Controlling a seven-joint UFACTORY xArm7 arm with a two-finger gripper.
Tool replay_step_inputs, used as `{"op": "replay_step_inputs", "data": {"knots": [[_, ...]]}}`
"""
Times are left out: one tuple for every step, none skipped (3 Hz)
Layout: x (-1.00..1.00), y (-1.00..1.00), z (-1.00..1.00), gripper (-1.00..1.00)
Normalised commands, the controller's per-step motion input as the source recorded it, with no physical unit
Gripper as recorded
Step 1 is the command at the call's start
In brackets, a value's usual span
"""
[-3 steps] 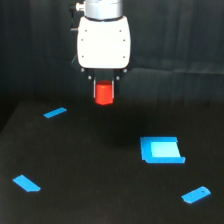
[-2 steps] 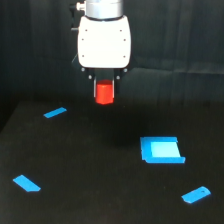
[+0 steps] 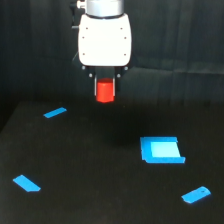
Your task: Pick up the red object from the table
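Observation:
The red object (image 3: 105, 92) is a small orange-red block held between the fingers of my gripper (image 3: 105, 95), which hangs below the white arm body (image 3: 104, 39) at the top centre of the exterior view. The gripper is shut on the block and holds it in the air, above the black table (image 3: 100, 170). The block's top is hidden between the fingers.
Flat bright blue pieces lie on the table: a thin strip (image 3: 55, 112) at the exterior view's left, another (image 3: 26, 183) at lower left, a square tray-like piece (image 3: 161, 150) at right, and a small strip (image 3: 196, 194) at lower right. A black draped cloth (image 3: 180, 40) hangs behind.
The block stays held in the shut gripper. It hangs at about the same height above the table, with little visible movement.

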Motion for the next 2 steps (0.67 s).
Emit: {"op": "replay_step_inputs", "data": {"knots": [[0.03,-0.01,0.08,-0.98],[0.1,0.05,0.13,-0.85]]}}
